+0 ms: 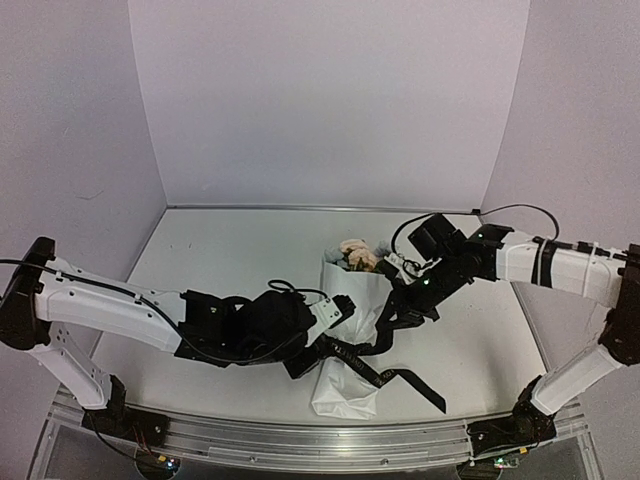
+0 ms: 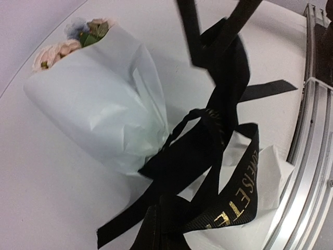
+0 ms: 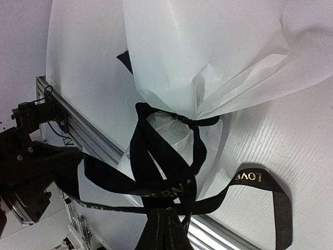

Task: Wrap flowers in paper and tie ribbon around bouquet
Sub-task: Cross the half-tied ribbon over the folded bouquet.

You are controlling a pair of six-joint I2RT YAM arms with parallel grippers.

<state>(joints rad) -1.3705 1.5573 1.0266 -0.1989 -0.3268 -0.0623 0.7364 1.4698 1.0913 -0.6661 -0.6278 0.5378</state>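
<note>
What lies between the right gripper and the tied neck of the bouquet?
Black ribbon strands run from the right gripper up to the bouquet neck; the right wrist view shows this.

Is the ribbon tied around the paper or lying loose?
Tied, or at least cinched: the ribbon bands the paper tightly at its gathered neck. Loops and tails hang slack.

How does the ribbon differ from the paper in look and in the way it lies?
The ribbon is black and narrow, with gold lettering; the paper is white, plain and broad. The ribbon runs in loose loops and tails; the paper is gathered into a cone. The ribbon circles the cone's narrow waist; the paper is pinched there. Both are thin and limp.
</note>
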